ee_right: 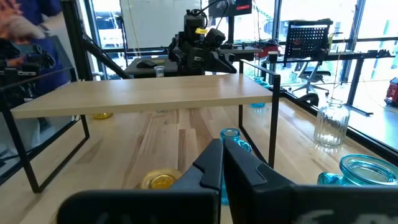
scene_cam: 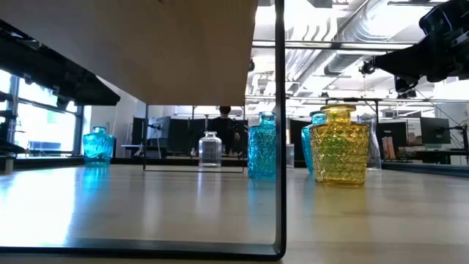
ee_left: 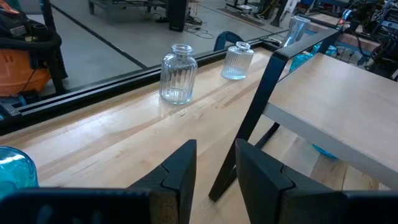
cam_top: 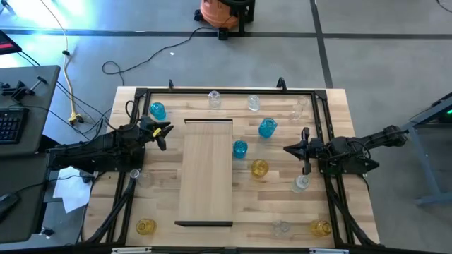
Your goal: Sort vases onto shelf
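Vases: small translucent glass, round-bodied with narrow necks, in blue, yellow and clear, all standing on the table [cam_top: 339, 106], none on the shelf [cam_top: 205, 169]. Blue vase [cam_top: 157, 110] near the far left corner, just beside the left gripper [cam_top: 164, 132]. Two clear vases [cam_top: 214, 99] and [cam_top: 253, 103] along the far edge, ribbed glass in the left wrist view [ee_left: 178, 74]; a third clear one [cam_top: 299, 109] toward the far right. Two blue vases [cam_top: 267, 128] and [cam_top: 240, 149] just right of the shelf, textured in the low view [scene_cam: 261, 146]. Yellow vase [cam_top: 260, 168] beside them, diamond-patterned [scene_cam: 338, 146]. Clear vase [cam_top: 301, 183] close to the right gripper [cam_top: 289, 149]. Yellow vase [cam_top: 146, 226] at the near left, another [cam_top: 320, 228] at the near right, with a clear one [cam_top: 281, 227] beside it. Faint clear vase [cam_top: 135, 173] under the left arm.

Shelf: pale wood panel raised on thin dark legs, centred on the table, top bare.

Left gripper: at the shelf's far left corner, fingers [ee_left: 180, 171] a narrow gap apart, holding nothing, touching nothing.

Right gripper: right of the shelf, facing it, fingers [ee_right: 211, 165] fully closed, empty.
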